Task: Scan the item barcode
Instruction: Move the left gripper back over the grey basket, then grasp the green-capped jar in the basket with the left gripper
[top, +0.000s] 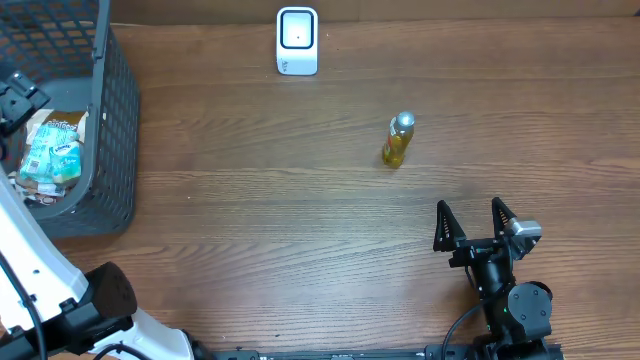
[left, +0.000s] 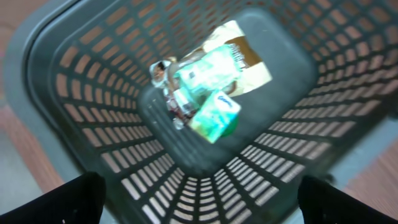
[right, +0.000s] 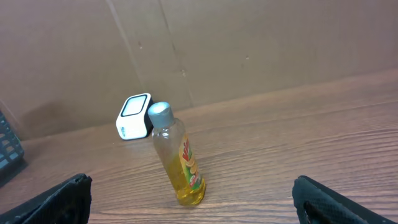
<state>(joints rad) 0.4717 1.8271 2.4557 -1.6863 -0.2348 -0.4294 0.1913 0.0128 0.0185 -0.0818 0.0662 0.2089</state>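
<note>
While the wooden tabletop (top: 300, 220) carries little, the mesh basket (top: 118, 120) at its left edge is the largest thing on it. It holds a heap of snack packets (left: 214, 81), and the left fingers (left: 68, 199) hang over them, spread and gripping nothing. The right fingers (top: 442, 225), also spread and empty, sit near the front edge. The white barcode scanner (top: 297, 41) stands at the back. Between the two stands the yellow bottle (top: 398, 140), long axis vertical. It lies ahead of the right fingers and slightly left, so the right arm is much the nearer.
</note>
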